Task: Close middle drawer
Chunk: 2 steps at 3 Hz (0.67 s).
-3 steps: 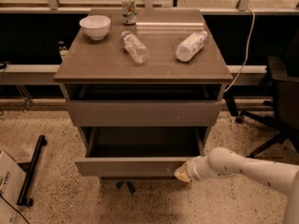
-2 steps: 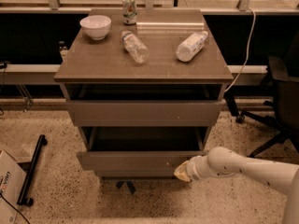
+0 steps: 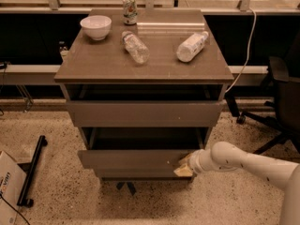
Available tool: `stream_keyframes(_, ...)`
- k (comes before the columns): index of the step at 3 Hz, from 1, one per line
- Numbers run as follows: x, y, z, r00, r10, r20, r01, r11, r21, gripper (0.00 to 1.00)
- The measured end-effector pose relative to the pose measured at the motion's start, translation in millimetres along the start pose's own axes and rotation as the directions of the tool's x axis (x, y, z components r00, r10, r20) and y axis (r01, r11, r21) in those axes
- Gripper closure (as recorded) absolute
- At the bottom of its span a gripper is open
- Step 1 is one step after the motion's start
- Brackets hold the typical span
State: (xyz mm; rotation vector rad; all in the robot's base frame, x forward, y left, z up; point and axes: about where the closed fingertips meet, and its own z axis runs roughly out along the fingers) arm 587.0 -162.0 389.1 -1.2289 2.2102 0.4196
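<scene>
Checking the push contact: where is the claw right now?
In the camera view, the claw is low and right of centre, at the right end of the front of the middle drawer, which is pulled out.

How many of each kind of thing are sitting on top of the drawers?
Bowl: 1
Can: 1
Bottles: 2, clear bottle and white bottle
Total: 4
The gripper is at the middle drawer's front.
</scene>
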Motion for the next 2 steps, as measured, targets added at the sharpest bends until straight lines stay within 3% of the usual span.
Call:
stream_keyframes(1,-8.1,-10.7,-7.5,1.0,-0.013,0.022,0.012,0.9996,0.025,0.0)
stream_keyframes(2,-9.1,-12.0,-8.4,1.0,-0.014,0.024,0.014,0.9995,0.028,0.0)
